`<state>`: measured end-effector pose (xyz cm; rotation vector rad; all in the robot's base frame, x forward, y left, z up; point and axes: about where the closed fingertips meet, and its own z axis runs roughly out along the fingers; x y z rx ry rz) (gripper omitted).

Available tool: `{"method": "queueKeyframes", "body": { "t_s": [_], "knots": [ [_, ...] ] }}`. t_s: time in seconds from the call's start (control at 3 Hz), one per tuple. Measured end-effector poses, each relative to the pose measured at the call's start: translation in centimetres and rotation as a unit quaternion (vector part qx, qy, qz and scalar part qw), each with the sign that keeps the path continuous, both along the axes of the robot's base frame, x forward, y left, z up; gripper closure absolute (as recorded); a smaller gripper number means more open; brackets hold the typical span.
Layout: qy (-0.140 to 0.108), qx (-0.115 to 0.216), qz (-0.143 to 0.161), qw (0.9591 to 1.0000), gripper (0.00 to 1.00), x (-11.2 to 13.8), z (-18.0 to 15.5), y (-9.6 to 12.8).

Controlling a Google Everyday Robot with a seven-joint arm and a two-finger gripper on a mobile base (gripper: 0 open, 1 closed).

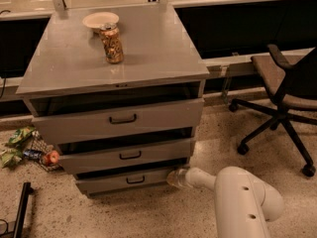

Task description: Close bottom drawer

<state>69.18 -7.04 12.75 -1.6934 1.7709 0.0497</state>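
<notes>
The bottom drawer [124, 180] is the lowest of three grey drawers in the metal cabinet, with a small black centre handle [135, 180]. It stands slightly pulled out, with a dark gap above its front panel. My gripper [174, 178] is at the end of the white arm [242, 202], low near the floor, touching the right end of the bottom drawer's front. The mid-sized drawer [126, 155] and the tallest drawer [119, 119] above it also stand slightly open.
On the cabinet top [148, 48] stand a jar of nuts [112, 43] and a white bowl [100, 20]. A black office chair [285, 98] is at the right. Snack bags and an apple [51, 157] lie on the floor at the left. A black bar [20, 212] lies at the lower left.
</notes>
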Motion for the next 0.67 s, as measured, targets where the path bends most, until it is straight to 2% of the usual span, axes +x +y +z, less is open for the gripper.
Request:
{"method": "queueKeyframes", "body": {
  "t_s": [0.33, 0.67],
  "knots": [
    [-0.002, 0.002, -0.002, 1.0000, 1.00, 0.37, 0.13, -0.15],
    [0.008, 0.035, -0.005, 0.9993, 1.00, -0.49, 0.65, -0.01]
  ]
}}
